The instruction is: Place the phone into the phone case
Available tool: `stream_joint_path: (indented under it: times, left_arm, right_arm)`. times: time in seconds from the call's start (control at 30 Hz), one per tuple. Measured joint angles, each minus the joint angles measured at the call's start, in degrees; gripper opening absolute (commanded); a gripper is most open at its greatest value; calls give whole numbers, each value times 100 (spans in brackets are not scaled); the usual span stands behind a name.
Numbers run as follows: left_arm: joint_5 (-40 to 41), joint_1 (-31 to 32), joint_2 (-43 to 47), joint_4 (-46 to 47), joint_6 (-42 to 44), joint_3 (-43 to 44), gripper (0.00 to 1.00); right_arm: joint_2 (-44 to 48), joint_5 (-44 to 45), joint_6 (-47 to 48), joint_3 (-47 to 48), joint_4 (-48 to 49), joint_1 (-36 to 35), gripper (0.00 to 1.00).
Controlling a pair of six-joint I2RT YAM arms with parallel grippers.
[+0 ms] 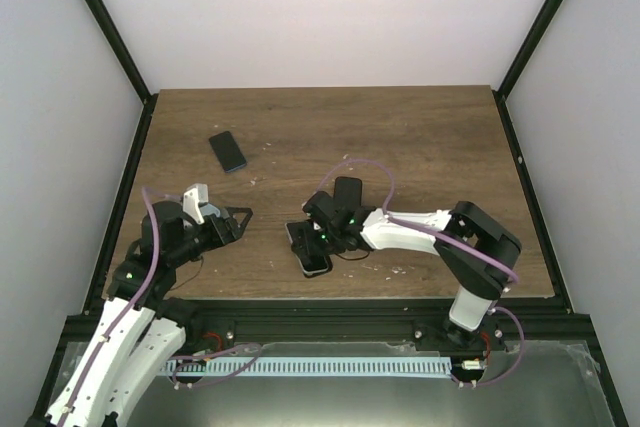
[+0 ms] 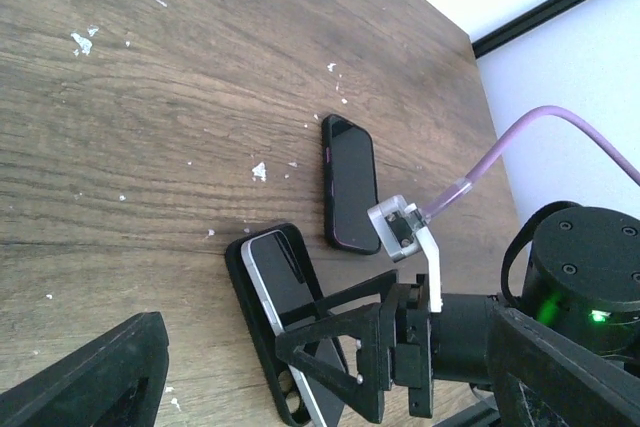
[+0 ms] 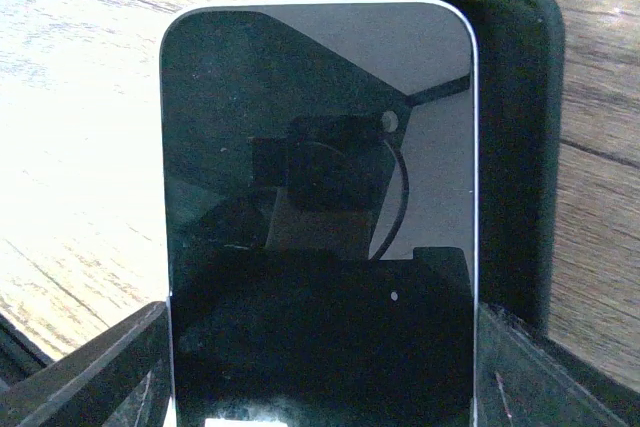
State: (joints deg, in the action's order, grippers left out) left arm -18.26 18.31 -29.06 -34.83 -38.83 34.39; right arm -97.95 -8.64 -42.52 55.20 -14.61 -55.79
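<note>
A silver-edged phone (image 3: pixel 320 147) with a dark screen lies slanted in the black phone case (image 3: pixel 515 147), one long side resting over the case rim. My right gripper (image 3: pixel 320 372) is shut on the phone, with a finger against each long edge. From the left wrist view the same phone (image 2: pixel 275 282) and case (image 2: pixel 243 272) appear with the right gripper's black triangular fingers (image 2: pixel 340 342) over their near end. My left gripper (image 1: pixel 230 224) stands open and empty to the left of the case (image 1: pixel 297 235); one of its fingers (image 2: pixel 95 377) shows.
A second dark phone (image 2: pixel 350 182) lies flat just beyond the case. A blue phone (image 1: pixel 228 150) lies farther back on the left. White specks dot the wooden table (image 1: pixel 430 147). Black frame posts run along both table sides.
</note>
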Motion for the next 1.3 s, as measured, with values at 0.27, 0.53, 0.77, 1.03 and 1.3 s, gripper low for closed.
stream_joint_path:
  times: [0.27,0.53,0.77,1.03,1.3]
  left_arm:
    - [-7,0,-2,0,-9,-13,86]
    - [-76,0,-74,11,-35,-87,85]
    - [-168,0,-179,107,-116,-153,84]
    - [-264,0,-391,179,-144,-153,83]
    - [-348,0,-442,326,-212,-341,71]
  right_arm:
    - [-76,142,-20,17,-33,-33,70]
    - [-79,295,-92,22,-46,-72,76]
    - [-111,398,-229,57,-42,-109,83]
    - [-46,505,-466,55,-39,-136,91]
    - [278,518,-466,20,-37,-136,83]
